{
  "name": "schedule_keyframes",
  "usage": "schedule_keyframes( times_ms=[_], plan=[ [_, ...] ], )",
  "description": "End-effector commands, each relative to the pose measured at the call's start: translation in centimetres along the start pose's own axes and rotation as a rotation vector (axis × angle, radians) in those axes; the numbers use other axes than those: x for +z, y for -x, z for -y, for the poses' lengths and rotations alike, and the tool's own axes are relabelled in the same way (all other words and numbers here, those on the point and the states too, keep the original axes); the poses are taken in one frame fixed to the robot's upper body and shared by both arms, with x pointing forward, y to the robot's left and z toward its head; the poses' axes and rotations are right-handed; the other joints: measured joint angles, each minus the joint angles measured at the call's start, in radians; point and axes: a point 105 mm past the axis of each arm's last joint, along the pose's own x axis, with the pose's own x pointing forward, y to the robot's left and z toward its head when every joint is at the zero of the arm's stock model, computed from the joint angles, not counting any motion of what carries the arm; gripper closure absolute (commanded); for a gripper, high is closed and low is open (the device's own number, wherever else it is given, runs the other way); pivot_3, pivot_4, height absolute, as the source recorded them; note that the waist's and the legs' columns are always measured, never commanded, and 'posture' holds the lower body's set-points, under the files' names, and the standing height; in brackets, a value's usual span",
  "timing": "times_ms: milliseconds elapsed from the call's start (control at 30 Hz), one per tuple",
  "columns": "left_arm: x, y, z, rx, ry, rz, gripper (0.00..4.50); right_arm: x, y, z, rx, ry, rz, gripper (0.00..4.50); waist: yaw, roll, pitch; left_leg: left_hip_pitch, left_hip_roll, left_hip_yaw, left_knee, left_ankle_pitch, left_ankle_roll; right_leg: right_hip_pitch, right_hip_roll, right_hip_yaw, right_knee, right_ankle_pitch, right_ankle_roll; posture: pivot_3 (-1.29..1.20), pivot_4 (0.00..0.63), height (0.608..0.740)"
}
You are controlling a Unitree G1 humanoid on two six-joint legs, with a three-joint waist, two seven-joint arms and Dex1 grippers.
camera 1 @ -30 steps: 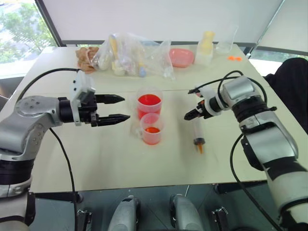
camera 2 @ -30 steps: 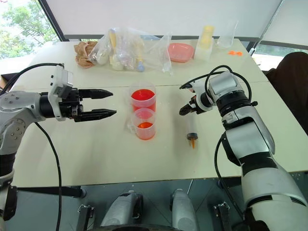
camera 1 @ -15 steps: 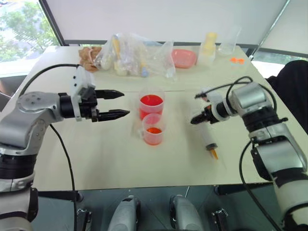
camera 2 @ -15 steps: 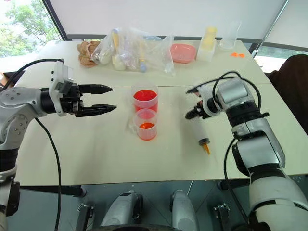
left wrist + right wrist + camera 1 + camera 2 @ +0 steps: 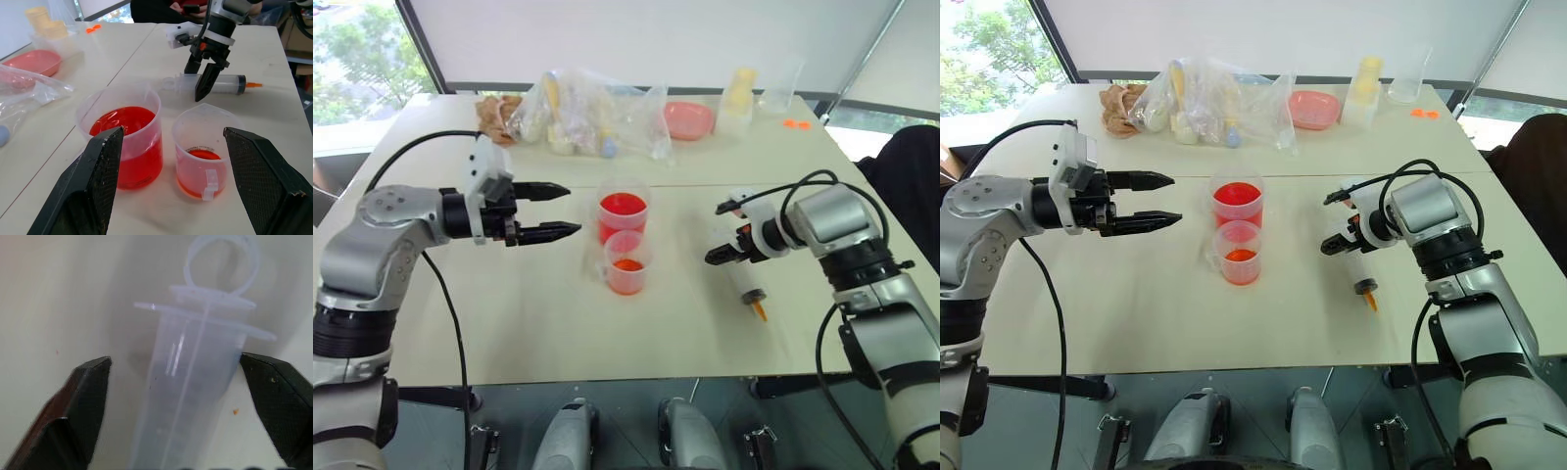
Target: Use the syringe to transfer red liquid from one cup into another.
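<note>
Having slid toward table edge, syringe [image 5: 745, 281] lying flat; right gripper [image 5: 181, 382] straddling barrel, fingers spread, regrasping.

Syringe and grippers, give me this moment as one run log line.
syringe: lying on table, not held | right gripper: open, straddling barrel | left gripper: open, beside larger cup | smaller cup: shallow red liquid

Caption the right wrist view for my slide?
Open right gripper straddling the clear plastic syringe lying on the white table.
</note>
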Motion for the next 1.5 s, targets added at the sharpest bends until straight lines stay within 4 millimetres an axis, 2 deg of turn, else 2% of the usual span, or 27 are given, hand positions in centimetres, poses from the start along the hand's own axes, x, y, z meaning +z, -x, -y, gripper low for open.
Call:
schedule_keyframes(
  times_ms=[33, 100, 200, 233, 300, 333, 367, 467, 533, 633, 767, 867, 933, 1000, 1133, 1300, 1500],
  plan=[
    [0.8, 0.0, 0.0, 0.005, -0.045, 0.015, 1.08, -4.8, -1.7, 0.0, 0.012, -0.058, -0.177, 2.02, 0.004, -0.001, 0.000, 0.000, 0.000, 0.000, 0.000, 0.000, 0.000, 0.000, 0.000, 0.000, 0.000, -0.001, -0.001, 0.00, 0.150, 0.740],
    [0.8, 0.0, 0.0, 0.006, -0.045, 0.017, 1.08, -5.4, -1.7, -0.2, 0.017, -0.055, -0.190, 2.93, 0.003, -0.002, -0.001, 0.000, 0.001, -0.001, 0.000, 0.000, 0.000, 0.000, 0.000, 0.000, -0.001, -0.001, -0.001, 0.00, 0.150, 0.740],
    [0.8, -0.1, 0.0, 0.006, -0.044, 0.020, 1.08, -5.6, -1.9, -0.4, 0.026, -0.056, -0.186, 2.95, 0.003, -0.002, -0.001, 0.000, 0.001, -0.001, 0.000, 0.000, 0.000, 0.000, 0.000, -0.001, -0.001, -0.001, -0.001, 0.00, 0.150, 0.740],
    [0.8, -0.1, -0.1, 0.007, -0.045, 0.021, 1.08, -5.0, -1.8, -0.4, 0.024, -0.041, -0.159, 2.95, 0.003, -0.002, -0.001, 0.000, 0.001, -0.001, 0.000, 0.000, 0.000, 0.000, 0.000, -0.001, -0.001, -0.001, -0.001, 0.00, 0.150, 0.740],
    [0.9, 0.0, -0.3, 0.012, -0.047, 0.024, 1.08, -3.2, -1.7, -0.2, 0.018, -0.001, -0.076, 2.95, 0.002, -0.004, -0.002, 0.000, 0.001, -0.001, 0.000, 0.000, 0.000, 0.000, 0.000, -0.001, -0.001, -0.001, -0.002, 0.00, 0.150, 0.740],
    [1.3, 0.2, -0.7, 0.023, -0.045, 0.036, 1.08, -1.1, -1.0, -0.2, 0.031, 0.031, 0.018, 2.95, -0.001, -0.005, -0.003, 0.000, 0.001, -0.001, 0.000, 0.000, 0.000, 0.000, 0.000, -0.001, -0.001, -0.001, -0.002, 0.00, 0.150, 0.740],
    [1.6, 0.5, -1.1, 0.035, -0.041, 0.049, 1.08, 1.0, -0.1, -0.4, 0.049, 0.053, 0.107, 2.95, -0.005, -0.007, -0.003, 0.000, 0.001, 0.000, 0.000, 0.000, 0.000, 0.000, 0.000, -0.001, -0.001, -0.001, -0.002, 0.00, 0.150, 0.740],
    [2.7, 1.7, -2.9, 0.085, -0.037, 0.078, 1.08, 8.3, 5.2, -1.9, 0.110, 0.163, 0.458, 2.95, -0.030, -0.004, 0.002, -0.001, 0.001, 0.001, 0.000, 0.001, -0.001, -0.001, 0.001, 0.000, -0.001, -0.001, -0.002, 0.00, 0.150, 0.740],
    [3.3, 2.3, -4.0, 0.114, -0.042, 0.085, 1.08, 11.3, 8.8, -3.5, 0.133, 0.259, 0.679, 2.95, -0.043, 0.004, 0.006, -0.001, 0.001, 0.002, 0.000, 0.002, -0.002, -0.005, 0.001, 0.004, 0.001, 0.002, 0.000, 0.00, 0.150, 0.740],
    [4.3, 2.8, -5.3, 0.140, -0.056, 0.099, 1.08, 13.8, 12.5, -5.3, 0.060, 0.424, 0.982, 2.95, -0.049, 0.004, 0.007, -0.001, 0.002, 0.003, -0.002, 0.002, -0.002, -0.007, 0.003, 0.002, 0.005, 0.002, 0.001, 0.00, 0.150, 0.740],
    [5.3, 2.8, -7.0, 0.166, -0.072, 0.121, 1.08, 14.5, 14.3, -10.1, 0.090, 0.607, 1.244, 2.95, -0.049, 0.004, 0.007, -0.003, 0.004, 0.000, -0.005, 0.001, -0.001, -0.008, 0.006, 0.001, 0.004, 0.001, 0.001, 0.00, 0.150, 0.740],
    [5.7, 3.3, -8.9, 0.226, -0.090, 0.128, 1.08, 15.6, 13.8, -13.0, 0.143, 0.560, 1.377, 2.95, -0.053, 0.004, 0.007, -0.004, 0.003, 0.003, -0.005, 0.001, -0.001, -0.009, 0.005, 0.002, 0.005, 0.002, 0.002, 0.00, 0.150, 0.740],
    [7.3, 3.4, -10.2, 0.272, -0.119, 0.169, 1.08, 16.3, 12.7, -14.5, 0.180, 0.504, 1.437, 2.95, -0.052, 0.004, 0.007, -0.004, 0.003, 0.004, -0.003, 0.001, -0.001, -0.010, 0.005, 0.003, 0.005, 0.002, 0.001, 0.00, 0.150, 0.740],
    [8.7, 3.5, -10.7, 0.285, -0.144, 0.209, 1.08, 16.7, 12.0, -15.3, 0.198, 0.476, 1.462, 2.95, -0.050, 0.004, 0.007, -0.004, 0.003, 0.003, -0.003, 0.001, -0.002, -0.010, 0.005, 0.003, 0.005, 0.002, 0.001, 0.00, 0.150, 0.740],
    [10.0, 3.5, -10.6, 0.264, -0.175, 0.229, 1.08, 17.6, 11.3, -16.2, 0.207, 0.442, 1.502, 2.95, -0.048, 0.004, 0.007, -0.004, 0.003, 0.003, -0.003, 0.001, -0.002, -0.009, 0.005, 0.003, 0.006, 0.002, 0.001, 0.00, 0.150, 0.740],
    [11.7, 2.5, -9.3, 0.187, -0.216, 0.247, 1.08, 17.8, 9.4, -16.7, 0.216, 0.423, 1.498, 2.95, -0.053, 0.004, 0.007, -0.004, 0.003, 0.003, -0.003, 0.001, -0.002, -0.010, 0.005, 0.003, 0.007, 0.002, 0.001, 0.00, 0.150, 0.740],
    [12.3, 0.9, -8.9, 0.160, -0.244, 0.266, 1.08, 17.9, 8.3, -17.4, 0.228, 0.394, 1.500, 2.95, -0.054, 0.004, 0.007, -0.004, 0.003, 0.002, -0.003, 0.001, -0.002, -0.010, 0.005, 0.003, 0.007, 0.002, 0.001, 0.00, 0.150, 0.740]
  ],
)
